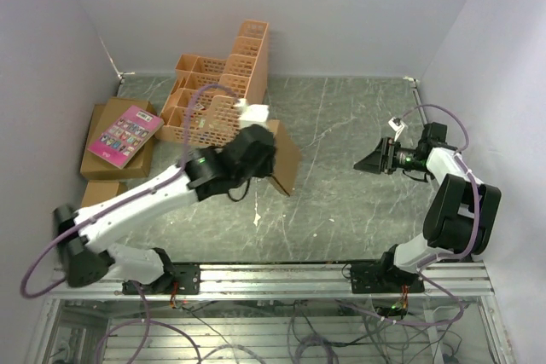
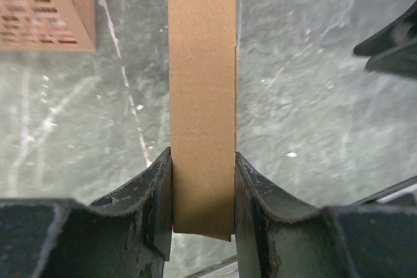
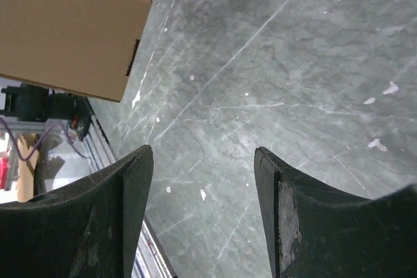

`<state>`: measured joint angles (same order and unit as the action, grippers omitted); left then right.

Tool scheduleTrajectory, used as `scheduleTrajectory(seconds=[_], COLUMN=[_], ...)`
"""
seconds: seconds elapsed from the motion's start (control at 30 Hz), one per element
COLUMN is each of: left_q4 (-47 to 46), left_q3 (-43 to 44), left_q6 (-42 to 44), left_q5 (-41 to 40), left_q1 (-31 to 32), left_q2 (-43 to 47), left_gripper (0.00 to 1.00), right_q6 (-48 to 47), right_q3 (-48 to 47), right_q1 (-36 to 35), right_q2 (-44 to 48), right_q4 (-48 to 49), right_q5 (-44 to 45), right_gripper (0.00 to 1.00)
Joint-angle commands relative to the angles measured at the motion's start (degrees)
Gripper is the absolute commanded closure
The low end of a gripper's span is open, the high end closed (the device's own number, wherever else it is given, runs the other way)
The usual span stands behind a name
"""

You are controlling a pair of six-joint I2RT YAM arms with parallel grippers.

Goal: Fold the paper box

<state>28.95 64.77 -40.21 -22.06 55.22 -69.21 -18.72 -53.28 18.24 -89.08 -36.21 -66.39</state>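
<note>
The paper box [image 1: 286, 159] is plain brown cardboard, folded up and held up in the air above the grey table left of centre. My left gripper [image 1: 258, 149] is shut on it. In the left wrist view a narrow cardboard panel [image 2: 202, 96] stands clamped between the two fingers of the left gripper [image 2: 203, 180]. My right gripper [image 1: 373, 160] is open and empty at the right, pointing left toward the box and well apart from it. In the right wrist view the right gripper [image 3: 203, 161] holds nothing, and a side of the box [image 3: 65, 30] shows at the upper left.
An orange lattice crate [image 1: 217, 91] stands behind the box at the back left. A pink book [image 1: 125, 134] lies on closed brown cartons [image 1: 102, 164] by the left wall. A metal rail [image 1: 281, 277] runs along the near edge. Walls close the sides and back.
</note>
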Motion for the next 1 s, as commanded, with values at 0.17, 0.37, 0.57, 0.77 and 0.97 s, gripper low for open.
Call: scheduleTrajectory(seconds=[0.17,0.37,0.57,0.77,0.97], left_q4=[50.4,56.5,50.7,42.6,31.2], left_q3=[45.0,60.8,56.9,53.3,45.5], left_q6=[14.2,19.7,19.4,20.0,21.2], left_q5=[-34.7,-34.9,-31.2,-23.7,-10.5], left_q1=[13.9,15.7,16.8,18.0,18.7], left_q2=[-40.2,-57.5,-60.7,-59.8,-51.1], left_gripper=[0.85,0.86,0.58,0.14,0.00], right_q6=[2.1,1.7,0.8,0.0,-1.1], right_q3=[0.6,0.7,0.4,0.2,0.1], right_q1=[6.0,8.6,9.6,10.1,10.4], right_q2=[1.3,1.4,0.6,0.3,0.3], right_q4=[2.6,1.7,0.6,-0.4,-1.2], right_q5=[1.7,0.1,-1.3,-1.7,-1.7], right_gripper=[0.37,0.37,0.37,0.37,0.37])
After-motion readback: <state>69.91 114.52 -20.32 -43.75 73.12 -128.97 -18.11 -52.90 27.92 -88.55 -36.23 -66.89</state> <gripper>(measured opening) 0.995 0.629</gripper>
